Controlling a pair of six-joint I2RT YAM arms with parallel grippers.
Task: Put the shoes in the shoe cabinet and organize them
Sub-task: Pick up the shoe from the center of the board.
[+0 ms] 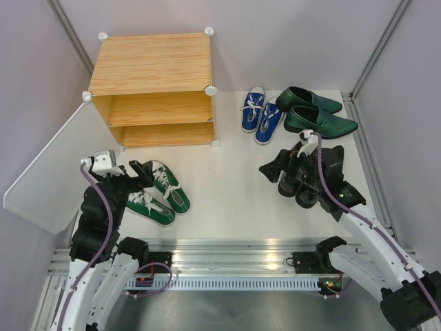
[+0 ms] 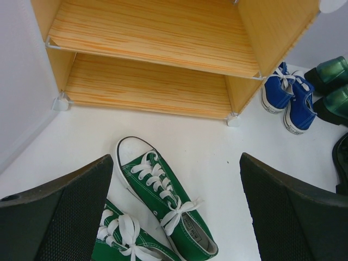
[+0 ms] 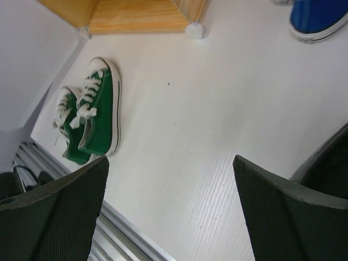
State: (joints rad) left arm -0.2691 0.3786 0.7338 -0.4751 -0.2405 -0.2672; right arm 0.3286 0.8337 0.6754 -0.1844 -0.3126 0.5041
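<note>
Your left gripper (image 2: 175, 174) hung spread wide and empty high above the green sneakers (image 2: 163, 201), which lay on the table (image 1: 234, 179) in front of the shoe cabinet (image 1: 155, 83). Your right gripper (image 3: 171, 163) was open and empty too. No shoe was shelved, so this looked like the first pick: your right gripper needed to reach a black shoe and close on it.

bright, even light; soft shadows

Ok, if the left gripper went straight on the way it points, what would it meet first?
Probably the green sneakers, right ahead of the left gripper; depth is hard to judge.
</note>
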